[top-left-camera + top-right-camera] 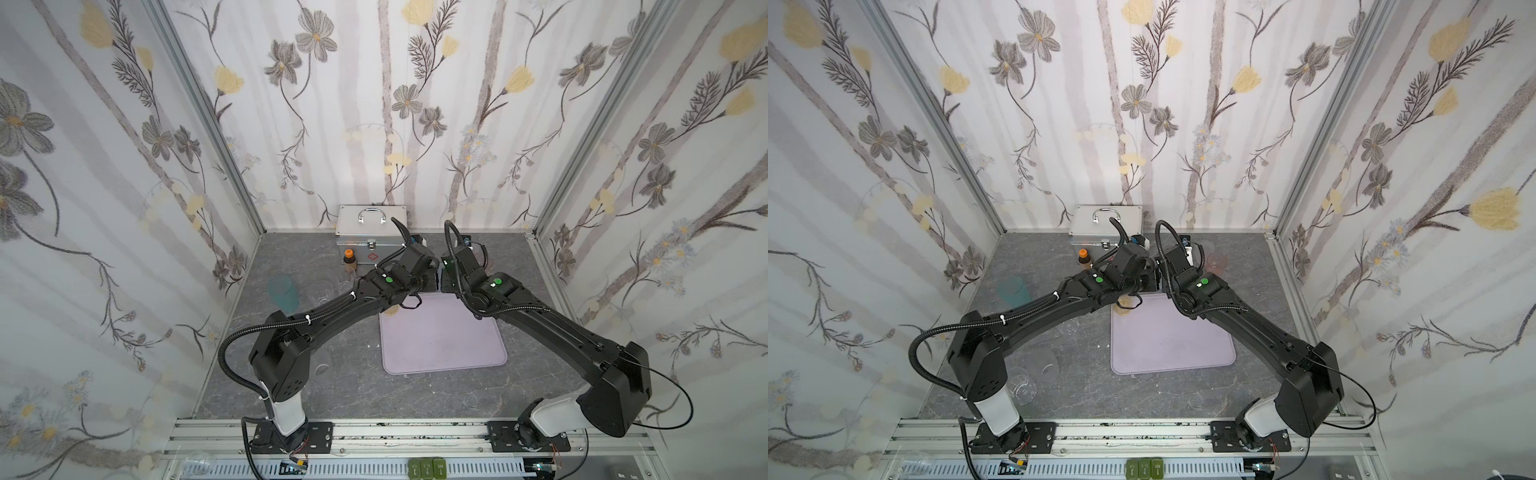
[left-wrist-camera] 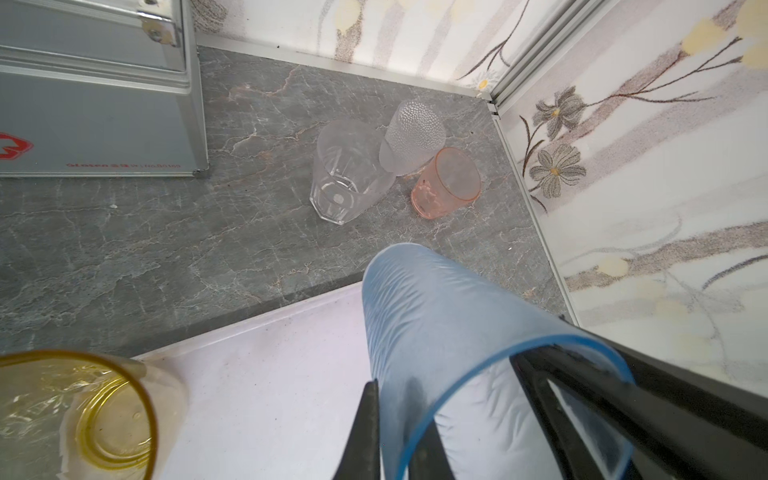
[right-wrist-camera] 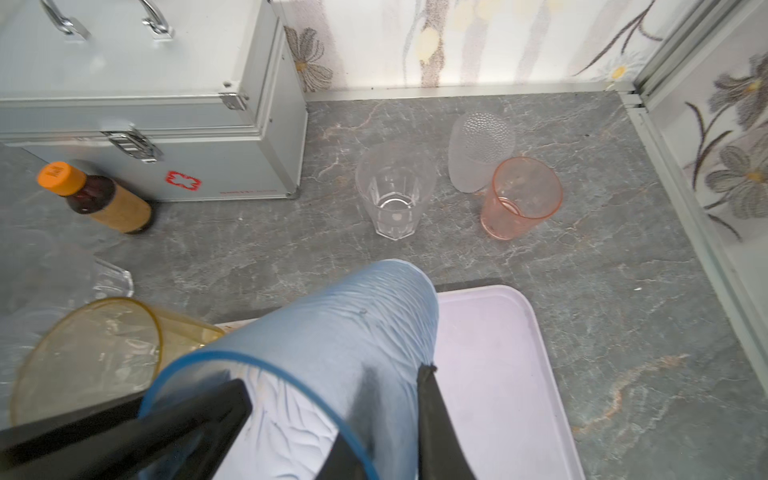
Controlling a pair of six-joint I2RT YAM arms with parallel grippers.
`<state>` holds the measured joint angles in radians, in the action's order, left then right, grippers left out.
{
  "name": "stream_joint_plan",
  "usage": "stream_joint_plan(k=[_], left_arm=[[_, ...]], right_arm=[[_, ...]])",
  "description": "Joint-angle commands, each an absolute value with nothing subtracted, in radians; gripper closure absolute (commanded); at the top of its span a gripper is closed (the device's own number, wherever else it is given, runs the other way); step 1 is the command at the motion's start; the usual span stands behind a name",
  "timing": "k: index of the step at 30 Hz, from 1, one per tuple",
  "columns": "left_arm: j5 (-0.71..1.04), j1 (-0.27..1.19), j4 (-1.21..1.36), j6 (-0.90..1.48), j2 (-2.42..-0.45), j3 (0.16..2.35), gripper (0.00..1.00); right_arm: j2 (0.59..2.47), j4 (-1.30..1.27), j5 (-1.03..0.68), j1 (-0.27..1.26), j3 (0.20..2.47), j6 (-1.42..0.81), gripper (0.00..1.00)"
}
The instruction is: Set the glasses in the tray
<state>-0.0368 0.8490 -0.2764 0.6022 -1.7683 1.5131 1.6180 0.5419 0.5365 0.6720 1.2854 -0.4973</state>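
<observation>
The blue glass [image 2: 436, 332] hung tipped on its side, mouth toward both wrist cameras, over the tray's far edge. In both top views it was hidden beneath the two wrists. The left hand [image 2: 395, 403] was nipped narrow on its rim, one finger outside the wall and one inside. The right hand [image 3: 399, 386] appeared clamped the same way on the opposite side of the rim, so both held the one tumbler. Taking twelve o'clock as the back wall, the tray [image 1: 444, 345] lay mid-bench with only the amber glass [image 2: 95, 415] standing in it, at its eleven o'clock corner, near the blue one. Out on the bench [image 3: 623, 291], at about one o'clock, the clear faceted glass [image 3: 395, 191], the frosted glass [image 3: 478, 149] and the pink glass [image 3: 521, 199] were bunched together. The teal glass [image 1: 283, 293] stood at about ten, and the first-aid case [image 3: 145, 104] sat at eleven with the brown bottle [image 3: 104, 199] before it. The step looked like a pass between hands, or a shared set-down, of the second glass, with most of the job ahead. Next, one hand would probably need to let go while the other kept its pinch, then turn the tumbler upright and lower it onto bare tray floor clear of the amber one.
</observation>
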Motion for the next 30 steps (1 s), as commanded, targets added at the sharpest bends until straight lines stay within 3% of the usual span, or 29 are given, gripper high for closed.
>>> stream_joint_plan(k=[1,6,10,18,23,30], left_arm=[[0.061,0.852,-0.229,0.637,-1.764,1.535,0.92],[0.069,0.852,-0.231,0.609,-1.739,1.539,0.83],[0.042,0.846,-0.231,0.582,-1.690,1.517,0.71],[-0.103,0.766,-0.230,0.440,-1.552,1.388,0.55],[-0.323,0.696,-0.206,0.239,-1.411,1.242,0.44],[-0.311,0.569,0.080,0.099,-1.156,0.893,0.30]], right_arm=[[1.618,0.525,0.594,0.664,1.282,-0.521,0.93],[1.619,0.539,0.549,0.648,1.290,-0.490,0.97],[1.618,0.557,0.482,0.621,1.296,-0.468,0.98],[1.694,0.706,0.317,0.607,1.408,-0.379,0.98],[1.802,0.855,0.239,0.622,1.510,-0.335,0.97],[1.939,0.864,0.178,0.642,1.577,-0.336,0.97]])
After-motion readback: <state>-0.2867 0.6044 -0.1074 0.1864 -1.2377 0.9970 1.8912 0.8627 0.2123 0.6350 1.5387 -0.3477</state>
